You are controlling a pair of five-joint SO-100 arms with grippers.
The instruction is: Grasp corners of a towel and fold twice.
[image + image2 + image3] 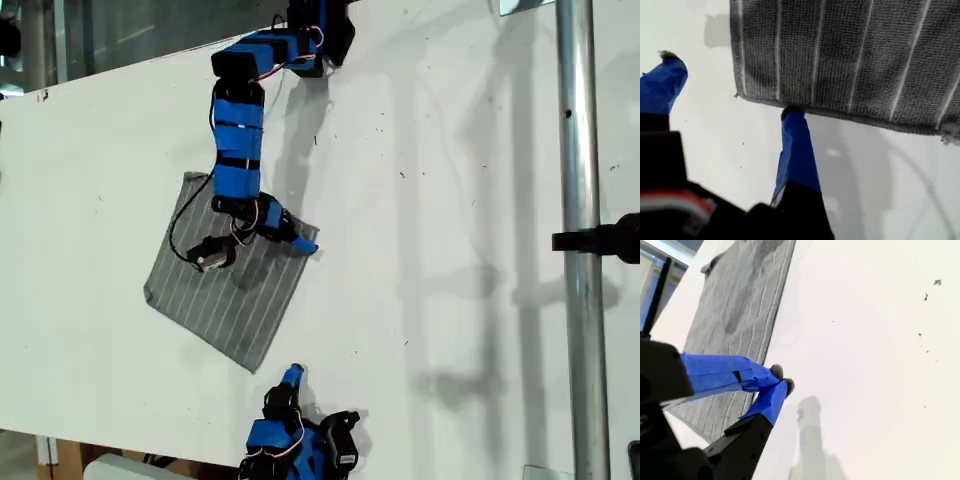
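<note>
My first claw stood wide open, one fingertip touching the towel edge, the towel just ahead. My second claw was closed, empty, towel beside it. Towel flat on table, grey, thin white stripes.

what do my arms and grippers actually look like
My first gripper and my second gripper each have two tapered fingers wrapped in blue tape with dark tips, on black bodies. In the exterior view, the upper arm is built of blue segments with black joints, with thin white and red wires and a black cable loop near its wrist. The lower arm looks the same.
</note>
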